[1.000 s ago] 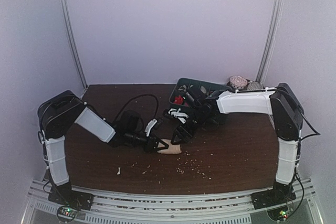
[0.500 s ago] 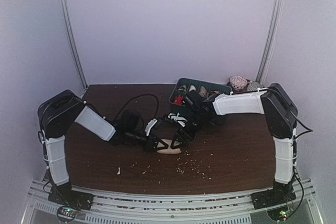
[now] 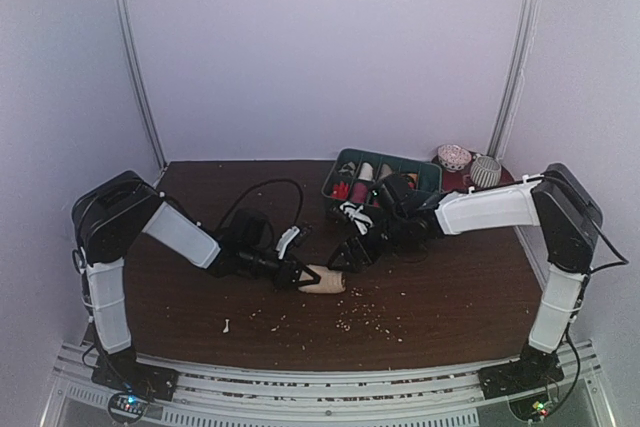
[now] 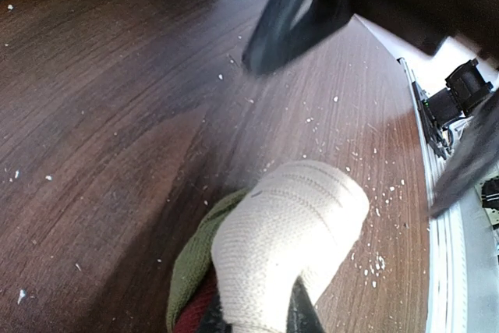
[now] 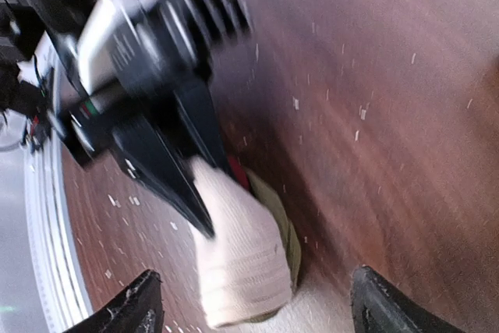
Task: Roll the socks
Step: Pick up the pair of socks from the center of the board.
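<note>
A rolled sock bundle [image 3: 326,279] lies on the brown table, cream-beige outside with olive-green and maroon fabric at its end. My left gripper [image 3: 304,275] is shut on its left end; in the left wrist view the roll [image 4: 288,232] sticks out beyond my fingertips [image 4: 257,319]. My right gripper [image 3: 352,250] is open and empty, just up and right of the roll and not touching it. In the right wrist view the roll [image 5: 242,259] lies between and beyond my open right fingers [image 5: 129,309], and the left gripper [image 5: 210,193] holds it. I see no plain dark teal sock.
A green tray [image 3: 432,169] with several small bundles stands at the back, behind the right arm. Two patterned balls [image 3: 455,157] [image 3: 485,170] sit at the back right corner. Pale crumbs [image 3: 360,319] litter the front of the table. A black cable [image 3: 262,190] loops behind the left arm.
Half a second ago my right gripper was down at the roll next to the left gripper. It has since pulled back up and to the right. The left gripper still holds the roll.
</note>
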Action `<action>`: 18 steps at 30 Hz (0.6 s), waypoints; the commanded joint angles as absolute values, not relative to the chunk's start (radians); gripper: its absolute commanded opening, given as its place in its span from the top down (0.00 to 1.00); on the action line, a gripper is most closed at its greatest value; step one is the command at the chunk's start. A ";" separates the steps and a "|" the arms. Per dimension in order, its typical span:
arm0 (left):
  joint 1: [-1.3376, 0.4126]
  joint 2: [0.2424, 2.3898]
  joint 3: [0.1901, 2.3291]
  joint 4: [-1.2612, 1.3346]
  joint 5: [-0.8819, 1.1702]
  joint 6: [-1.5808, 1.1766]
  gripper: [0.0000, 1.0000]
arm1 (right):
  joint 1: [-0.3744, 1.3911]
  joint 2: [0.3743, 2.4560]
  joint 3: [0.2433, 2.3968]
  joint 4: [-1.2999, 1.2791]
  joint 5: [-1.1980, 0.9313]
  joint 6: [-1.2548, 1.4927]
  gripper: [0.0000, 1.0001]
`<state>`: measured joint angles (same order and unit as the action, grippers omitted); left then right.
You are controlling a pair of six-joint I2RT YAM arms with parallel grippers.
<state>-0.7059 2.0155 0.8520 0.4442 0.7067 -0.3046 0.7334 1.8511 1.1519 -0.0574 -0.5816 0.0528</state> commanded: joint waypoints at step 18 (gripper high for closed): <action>-0.686 2.178 0.760 -0.028 0.492 -0.253 1.00 | 0.703 2.036 1.255 -0.093 -0.648 0.144 0.15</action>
<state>-0.7017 2.0209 0.8562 0.4438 0.7200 -0.2897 0.7216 2.0068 1.2430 -0.0803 -0.6235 0.1490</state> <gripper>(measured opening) 0.117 0.845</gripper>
